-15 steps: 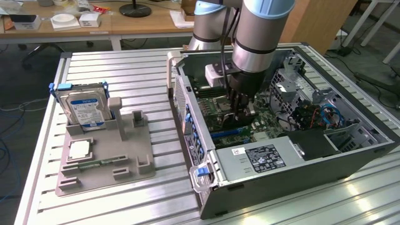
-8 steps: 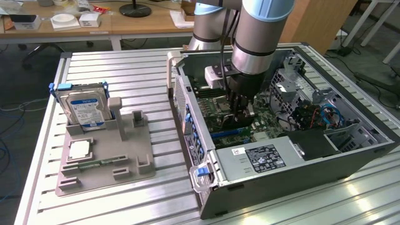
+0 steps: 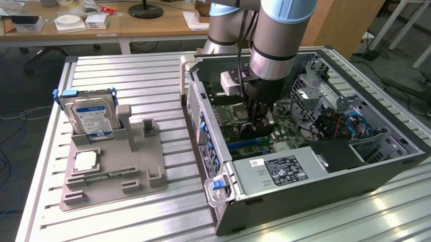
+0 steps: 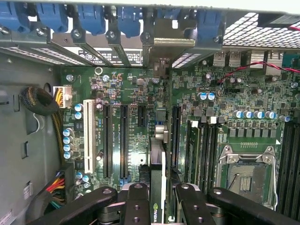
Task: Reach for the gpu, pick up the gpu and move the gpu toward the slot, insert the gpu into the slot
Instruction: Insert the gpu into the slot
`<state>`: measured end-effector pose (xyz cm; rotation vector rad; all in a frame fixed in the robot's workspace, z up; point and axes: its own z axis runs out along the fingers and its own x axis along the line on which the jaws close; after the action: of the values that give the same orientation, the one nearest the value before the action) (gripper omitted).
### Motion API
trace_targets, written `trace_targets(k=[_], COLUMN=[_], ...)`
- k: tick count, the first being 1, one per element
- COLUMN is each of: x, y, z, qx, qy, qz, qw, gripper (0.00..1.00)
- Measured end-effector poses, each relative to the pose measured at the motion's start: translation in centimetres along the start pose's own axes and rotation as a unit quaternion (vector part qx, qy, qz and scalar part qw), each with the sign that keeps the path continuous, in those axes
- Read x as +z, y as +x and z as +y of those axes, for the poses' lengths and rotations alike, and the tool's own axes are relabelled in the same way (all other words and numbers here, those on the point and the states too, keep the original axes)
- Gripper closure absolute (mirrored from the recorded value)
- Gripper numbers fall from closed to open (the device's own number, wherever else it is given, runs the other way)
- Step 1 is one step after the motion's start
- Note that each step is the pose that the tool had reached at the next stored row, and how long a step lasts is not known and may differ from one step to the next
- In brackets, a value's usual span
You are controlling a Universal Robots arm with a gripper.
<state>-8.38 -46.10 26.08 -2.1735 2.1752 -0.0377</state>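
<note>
Down inside the open computer case, the gripper has its fingers closed on the gpu, held edge-on over the green motherboard. The card's silver bracket reaches the case's rear wall. Its lower edge sits at the slot, though how deeply I cannot tell. A hard drive stands in the grey holder, well apart on the exterior view's left.
</note>
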Motion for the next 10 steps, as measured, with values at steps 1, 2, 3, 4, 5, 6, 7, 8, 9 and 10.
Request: trace_targets(k=[1, 2, 3, 4, 5, 6, 7, 8, 9, 10], x=[0.00, 0.04, 0.09, 0.14, 0.18, 0.24, 0.27, 0.31, 0.31, 0.32], y=[0.00, 0.00, 0.00, 0.00, 0.01, 0.00, 0.01, 0.01, 0.01, 0.01], z=[0.00, 0.00, 0.00, 0.01, 0.01, 0.01, 0.02, 0.02, 0.03, 0.03], qx=[0.000, 0.000, 0.000, 0.000, 0.000, 0.000, 0.000, 0.000, 0.000, 0.000], qy=[0.0000, 0.0001, 0.0001, 0.0001, 0.0000, 0.0000, 0.0000, 0.0000, -0.0001, -0.0001], qz=[0.0000, -0.0002, -0.0003, -0.0002, 0.0000, -0.0001, 0.0000, 0.0000, 0.0001, 0.0001], qw=[1.0000, 1.0000, 1.0000, 1.0000, 1.0000, 1.0000, 1.0000, 1.0000, 1.0000, 1.0000], gripper=[0.74, 0.74, 0.74, 0.74, 0.74, 0.74, 0.74, 0.74, 0.74, 0.74])
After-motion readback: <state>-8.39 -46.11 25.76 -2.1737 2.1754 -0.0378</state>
